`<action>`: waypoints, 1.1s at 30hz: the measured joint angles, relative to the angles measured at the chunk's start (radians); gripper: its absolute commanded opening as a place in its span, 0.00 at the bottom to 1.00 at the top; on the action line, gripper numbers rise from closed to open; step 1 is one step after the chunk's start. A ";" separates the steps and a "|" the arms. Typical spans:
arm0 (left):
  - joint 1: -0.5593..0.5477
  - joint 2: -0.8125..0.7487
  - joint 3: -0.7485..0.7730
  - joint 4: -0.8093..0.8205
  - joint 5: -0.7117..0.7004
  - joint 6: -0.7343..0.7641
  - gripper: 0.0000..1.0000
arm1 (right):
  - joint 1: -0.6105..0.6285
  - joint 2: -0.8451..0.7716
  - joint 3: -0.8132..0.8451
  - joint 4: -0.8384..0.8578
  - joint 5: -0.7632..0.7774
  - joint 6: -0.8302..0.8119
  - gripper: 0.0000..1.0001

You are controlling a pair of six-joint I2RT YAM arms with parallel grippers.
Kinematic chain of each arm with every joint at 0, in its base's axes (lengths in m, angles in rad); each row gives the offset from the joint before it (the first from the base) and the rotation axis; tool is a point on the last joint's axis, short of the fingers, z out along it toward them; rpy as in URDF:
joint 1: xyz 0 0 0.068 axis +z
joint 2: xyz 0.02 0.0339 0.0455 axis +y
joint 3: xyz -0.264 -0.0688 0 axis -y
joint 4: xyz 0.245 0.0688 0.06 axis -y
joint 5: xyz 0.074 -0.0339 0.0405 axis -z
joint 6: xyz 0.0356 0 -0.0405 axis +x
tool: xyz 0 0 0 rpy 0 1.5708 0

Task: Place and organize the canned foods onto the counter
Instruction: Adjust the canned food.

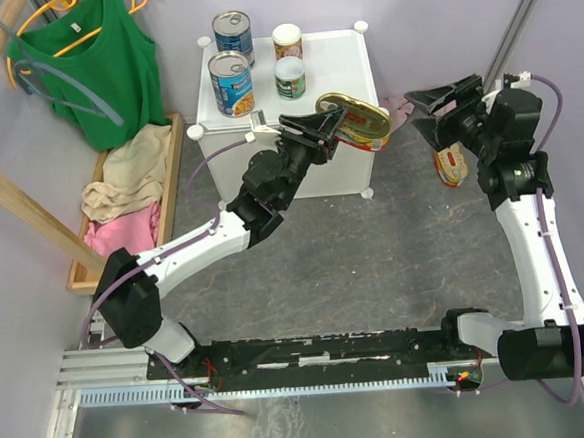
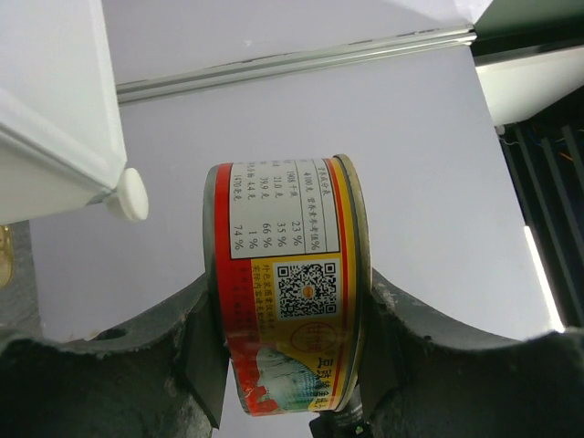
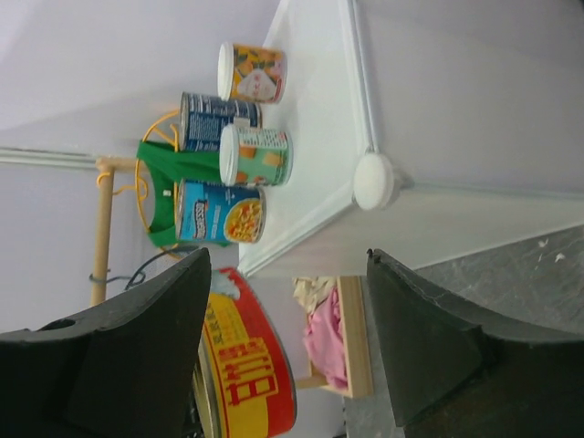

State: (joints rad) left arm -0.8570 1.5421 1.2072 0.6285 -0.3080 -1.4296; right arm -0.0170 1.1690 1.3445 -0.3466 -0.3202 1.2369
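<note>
The white counter (image 1: 335,51) carries two tall blue-labelled cans (image 1: 232,33) (image 1: 231,83) and two small white-topped cans (image 1: 288,41) (image 1: 290,77). My left gripper (image 1: 337,124) is shut on a flat oval gold tin with a red label (image 1: 357,117), held in the air over the counter's front right corner. In the left wrist view the tin (image 2: 287,274) stands on edge between both fingers, next to a corner knob (image 2: 132,194). My right gripper (image 1: 427,109) hangs open and holds nothing, just right of the counter. Another oval tin (image 1: 453,165) lies on the floor under the right arm, partly hidden.
A wooden tray (image 1: 172,157) of cream and pink clothes lies left of the counter. A green top (image 1: 101,62) hangs on an orange hanger behind it. Wooden poles (image 1: 20,203) slant across the left side. The right wrist view shows the counter's near knob (image 3: 374,181).
</note>
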 measured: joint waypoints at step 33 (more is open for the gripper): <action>-0.003 0.094 0.090 -0.055 -0.031 0.000 0.03 | 0.055 -0.174 -0.251 0.138 -0.199 0.139 0.80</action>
State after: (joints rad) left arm -0.8600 1.6363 1.2972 0.5739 -0.3389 -1.4296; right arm 0.0380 0.9947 1.0931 -0.2081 -0.5190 1.3758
